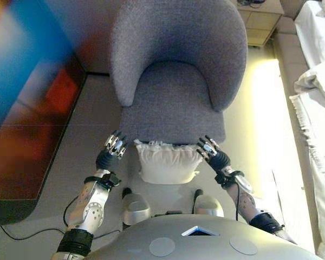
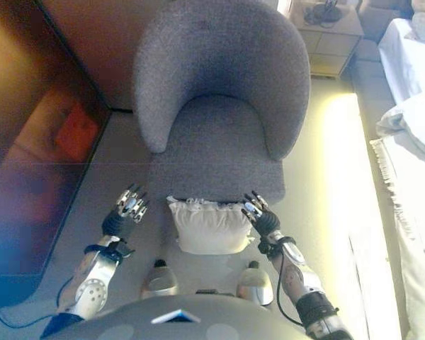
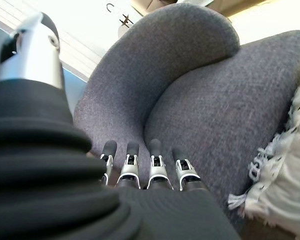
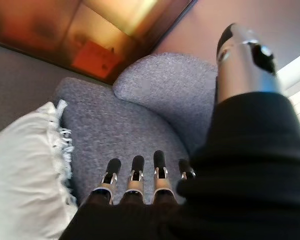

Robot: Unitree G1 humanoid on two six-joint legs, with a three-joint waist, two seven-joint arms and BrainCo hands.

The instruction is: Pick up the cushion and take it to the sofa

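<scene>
Grey armchair [image 1: 176, 70], white cushion [image 1: 167, 162] between both hands' fingers [image 1: 115, 144].

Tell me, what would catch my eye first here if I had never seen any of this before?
A big grey armchair fills the middle of the view. A white fringed cushion leans against its front edge, low down by the floor. The left hand and the right hand are raised on either side of the cushion, fingers straight, neither one holding it.
</scene>
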